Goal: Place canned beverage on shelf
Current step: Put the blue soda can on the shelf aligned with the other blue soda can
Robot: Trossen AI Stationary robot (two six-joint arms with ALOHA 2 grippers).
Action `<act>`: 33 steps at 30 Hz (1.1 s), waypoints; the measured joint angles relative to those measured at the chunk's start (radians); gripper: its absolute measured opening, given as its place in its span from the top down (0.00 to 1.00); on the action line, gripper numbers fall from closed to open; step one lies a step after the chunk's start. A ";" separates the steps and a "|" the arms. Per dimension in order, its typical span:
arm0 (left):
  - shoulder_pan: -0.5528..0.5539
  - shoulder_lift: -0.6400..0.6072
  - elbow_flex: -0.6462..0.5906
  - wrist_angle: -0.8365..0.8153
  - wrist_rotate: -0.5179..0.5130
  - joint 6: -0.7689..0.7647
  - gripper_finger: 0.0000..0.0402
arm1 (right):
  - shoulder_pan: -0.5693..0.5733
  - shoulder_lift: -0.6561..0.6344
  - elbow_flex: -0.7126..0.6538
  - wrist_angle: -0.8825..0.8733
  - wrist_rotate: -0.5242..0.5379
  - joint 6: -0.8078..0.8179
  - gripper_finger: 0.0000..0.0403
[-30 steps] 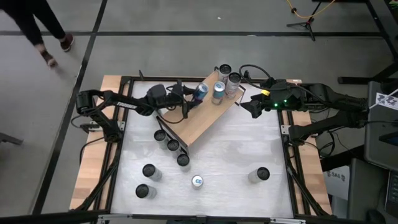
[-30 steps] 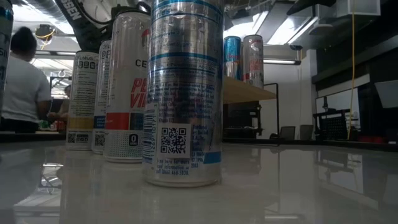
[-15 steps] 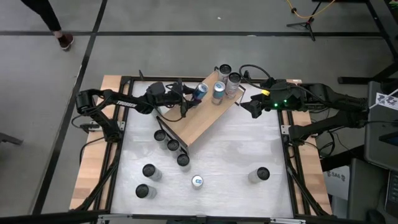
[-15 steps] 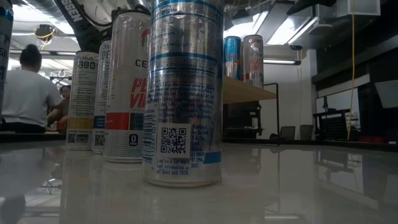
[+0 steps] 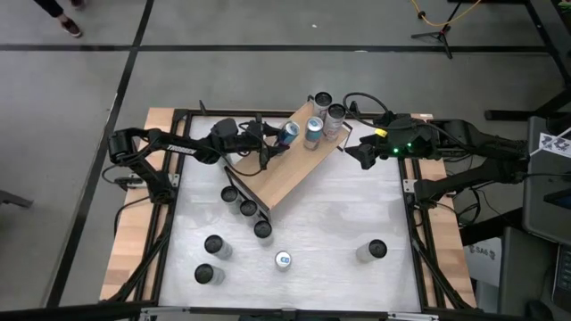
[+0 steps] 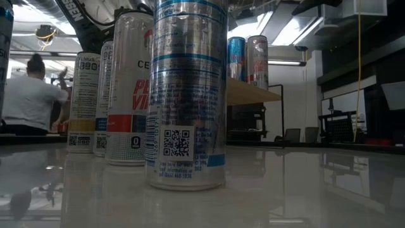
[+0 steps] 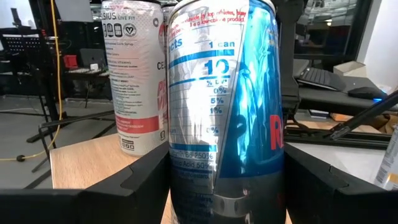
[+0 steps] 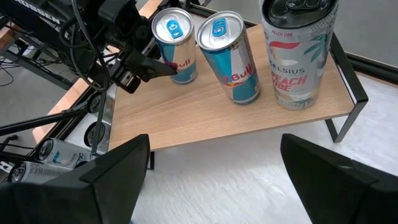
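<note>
Shelf (image 5: 284, 174) lower-left half bare, upper-right end crowded by four cans (image 5: 312, 132), left tool (image 5: 282, 140) blocking that approach, row of three cans (image 5: 247, 208) along shelf's lower-left edge, surface (image 5: 348, 209) centre-right open.

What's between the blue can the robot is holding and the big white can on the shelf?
Another blue can stands between the held blue can and the white can on the shelf, seen in the right wrist view.
</note>
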 joint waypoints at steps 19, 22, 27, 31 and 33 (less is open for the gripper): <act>0.000 0.000 -0.001 -0.004 -0.005 0.000 0.40 | 0.000 0.039 0.001 0.009 0.013 -0.038 0.12; 0.000 0.000 -0.002 -0.002 -0.006 0.000 0.40 | 0.000 0.076 0.001 0.053 -0.007 -0.090 0.12; 0.000 0.000 -0.002 0.000 -0.008 0.000 0.40 | 0.000 0.135 0.001 0.208 -0.101 -0.190 0.12; 0.000 0.000 -0.002 0.000 -0.007 0.000 0.40 | 0.000 0.178 0.001 0.333 -0.116 -0.260 0.12; 0.000 0.000 -0.002 0.000 -0.007 0.000 0.40 | 0.000 0.192 0.001 0.377 -0.116 -0.295 0.12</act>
